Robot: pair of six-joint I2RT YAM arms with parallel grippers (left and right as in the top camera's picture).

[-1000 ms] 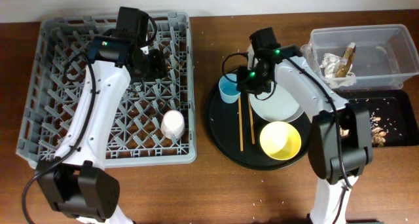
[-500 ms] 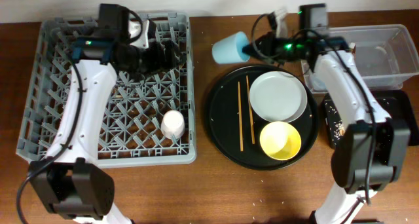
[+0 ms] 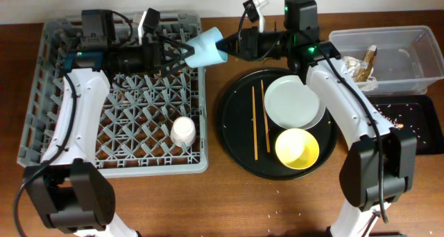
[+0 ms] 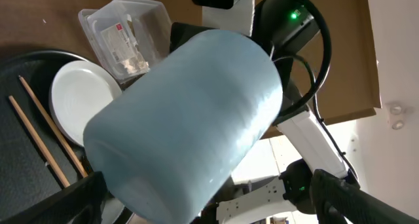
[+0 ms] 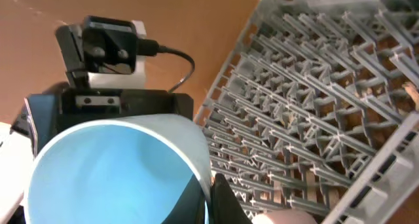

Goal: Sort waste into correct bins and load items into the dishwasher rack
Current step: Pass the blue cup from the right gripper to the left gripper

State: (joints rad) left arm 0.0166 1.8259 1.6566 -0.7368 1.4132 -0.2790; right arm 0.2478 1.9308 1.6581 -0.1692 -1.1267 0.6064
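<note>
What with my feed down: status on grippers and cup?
Right gripper shut on light-blue cup. Left gripper open, jaws spread at it. Held over dishwasher rack edge, nothing between.

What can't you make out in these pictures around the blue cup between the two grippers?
- Whether the left gripper touches the light-blue cup: overhead too small; left wrist view filled by the cup, fingers cut off at the bottom edge.
- Black tray contents: overhead, right arm hides its left end.
</note>
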